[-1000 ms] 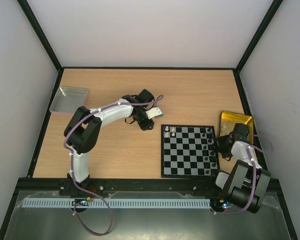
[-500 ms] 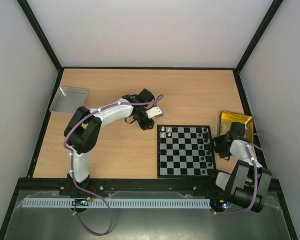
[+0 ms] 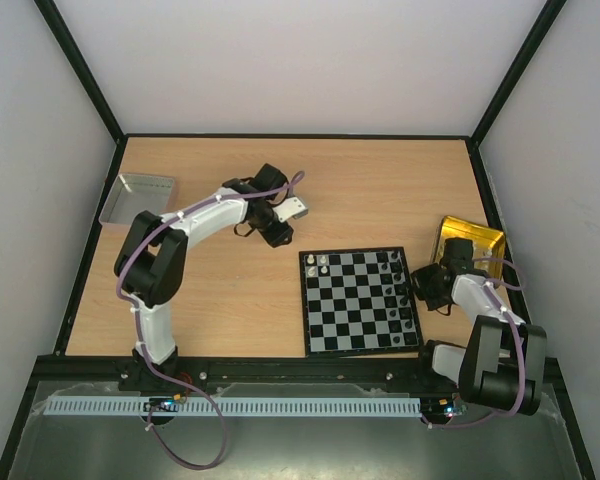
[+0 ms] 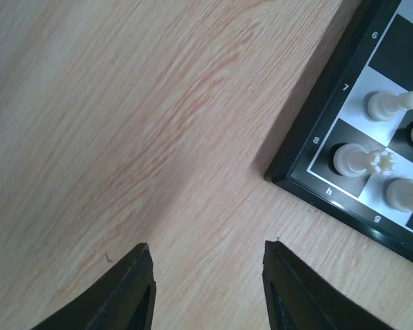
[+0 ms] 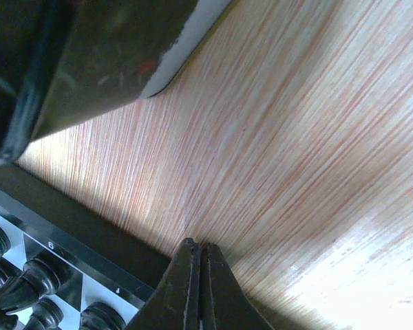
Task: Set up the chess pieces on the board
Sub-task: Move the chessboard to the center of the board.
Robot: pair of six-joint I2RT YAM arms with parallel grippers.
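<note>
1. Change: the board point(image 3: 358, 308) has slid left along the table point(image 3: 380, 190), away from the right edge and the yellow tray point(image 3: 472, 240). It now sits skewed at the near-right middle, close to the near edge.
2. The right gripper point(image 5: 197, 245) has its fingers pressed fully together and holds nothing. Its tip is low on the table at the board's right border, which reads as a push rather than a pick.
3. The left gripper point(image 4: 206, 254) has its fingers parted with only bare wood between them. It hovers just off the board's far-left corner.
4. The white pieces point(image 4: 358, 158) are a small cluster at that far-left corner. The black pieces point(image 5: 34, 275) are lined along the right edge.
5. Meaning, as a judgement: the push brings the board within the left arm's reach. Most squares are unfilled, but setup looks to be past halfway.
6. Against a second ago: the board's left border lay further right and squarer to the table. The left arm has drawn back toward the far-left and the grey tray point(image 3: 138, 197), with its fingers slightly wider. The right arm has followed the board leftward.
</note>
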